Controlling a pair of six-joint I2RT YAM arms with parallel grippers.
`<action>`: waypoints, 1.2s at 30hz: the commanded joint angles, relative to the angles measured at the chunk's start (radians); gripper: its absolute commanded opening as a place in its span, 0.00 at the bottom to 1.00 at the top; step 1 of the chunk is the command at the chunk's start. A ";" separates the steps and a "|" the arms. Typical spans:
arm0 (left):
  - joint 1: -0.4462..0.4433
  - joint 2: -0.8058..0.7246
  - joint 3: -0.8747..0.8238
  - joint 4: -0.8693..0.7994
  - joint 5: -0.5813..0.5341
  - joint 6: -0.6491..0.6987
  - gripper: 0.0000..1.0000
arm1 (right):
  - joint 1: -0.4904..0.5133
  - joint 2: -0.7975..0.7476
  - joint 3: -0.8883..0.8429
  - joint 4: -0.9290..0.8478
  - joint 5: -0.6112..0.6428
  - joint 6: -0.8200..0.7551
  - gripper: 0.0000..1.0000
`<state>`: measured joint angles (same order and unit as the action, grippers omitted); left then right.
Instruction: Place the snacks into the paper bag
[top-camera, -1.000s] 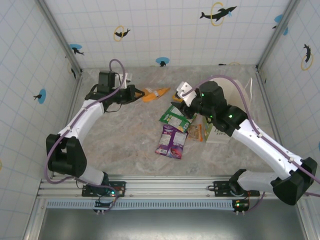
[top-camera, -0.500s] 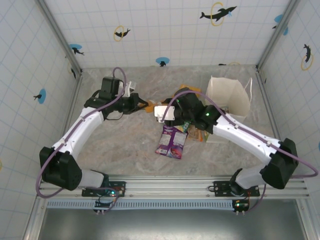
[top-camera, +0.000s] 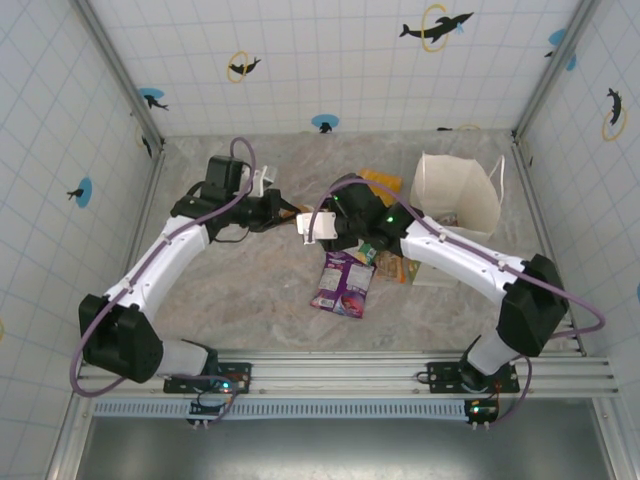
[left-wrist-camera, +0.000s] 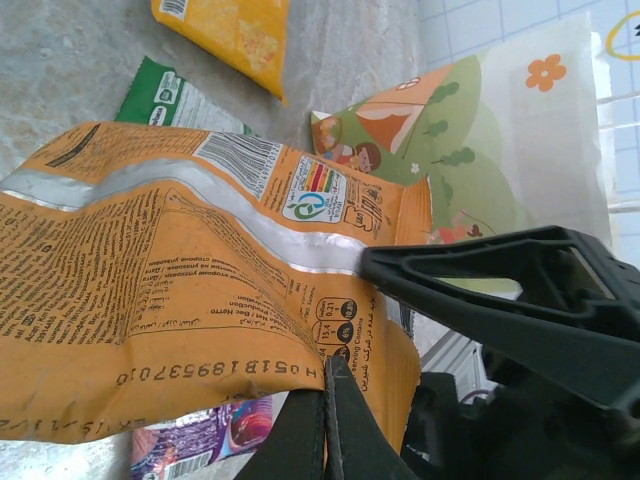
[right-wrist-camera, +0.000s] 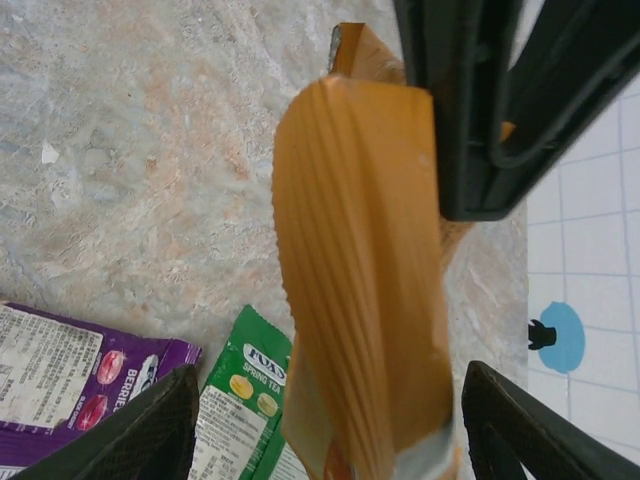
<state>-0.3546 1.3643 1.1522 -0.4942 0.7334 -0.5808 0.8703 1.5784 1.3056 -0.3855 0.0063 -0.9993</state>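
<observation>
My left gripper (top-camera: 283, 211) (left-wrist-camera: 327, 390) is shut on the lower edge of an orange packet (left-wrist-camera: 150, 290) and holds it above the table. The right gripper (top-camera: 308, 217) (right-wrist-camera: 340, 440) is open, and that orange packet (right-wrist-camera: 360, 280) hangs between its fingers (right-wrist-camera: 150, 430) without touching them. The white paper bag (top-camera: 470, 185) stands open at the back right, its printed logo (left-wrist-camera: 450, 130) facing the left wrist view. On the table lie a purple packet (top-camera: 343, 283), a green packet (top-camera: 362, 248) (right-wrist-camera: 240, 410) and a yellow-orange packet (top-camera: 383, 182) (left-wrist-camera: 235, 25).
Another orange packet (top-camera: 390, 268) lies by the foot of the bag. Tiled walls close the table on three sides. Bare marbled table (top-camera: 240, 290) stretches to the left and front of the packets.
The right arm swung left from the bag to the left gripper, and its jaws opened wider around the orange packet. The left gripper carried the packet a little to the front.
</observation>
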 joint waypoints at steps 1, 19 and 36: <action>-0.011 -0.043 0.006 -0.006 0.040 -0.012 0.00 | -0.015 0.027 0.049 0.024 -0.032 0.004 0.69; -0.011 -0.060 0.004 -0.041 -0.017 0.008 0.01 | -0.033 0.008 0.002 0.080 -0.047 0.013 0.22; -0.006 -0.116 0.042 -0.115 -0.168 0.105 0.54 | -0.104 -0.067 -0.024 0.035 -0.214 0.153 0.00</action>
<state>-0.3656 1.2819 1.1694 -0.5568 0.6373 -0.5388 0.7872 1.5639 1.2900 -0.3580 -0.1257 -0.8944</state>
